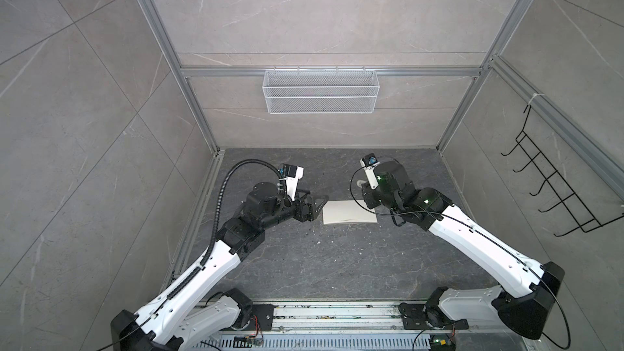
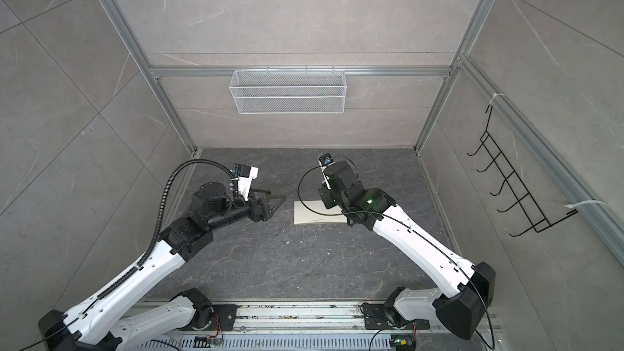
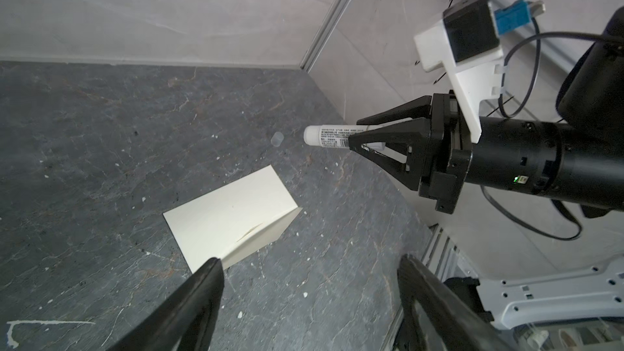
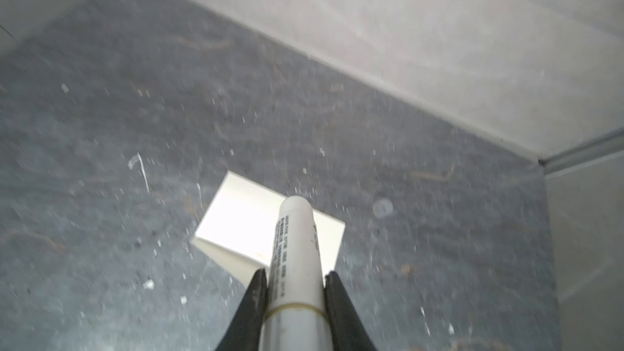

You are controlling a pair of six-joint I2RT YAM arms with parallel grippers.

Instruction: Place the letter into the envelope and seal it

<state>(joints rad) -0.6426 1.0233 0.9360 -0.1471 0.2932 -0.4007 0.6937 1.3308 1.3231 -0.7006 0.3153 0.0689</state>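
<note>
Both top views looked steeply down from high above the front mounting rail (image 1: 337, 319), facing the back wall and its wire basket (image 1: 320, 91). They stood far off, took in both arms and the whole dark tabletop (image 1: 337, 258), and showed nearly the same scene with a slight sideways shift. The left wrist camera sat close behind the left gripper (image 3: 309, 261), looking past its fingers across the tabletop toward the right gripper (image 3: 354, 131) and the back right corner. The right wrist camera looked along the glue stick (image 4: 297, 248) down at the tabletop and a wall beyond, near and blurred. All four views shared the envelope (image 1: 349, 216); both wrist views also shared a small clear cap (image 3: 277, 139).
</note>
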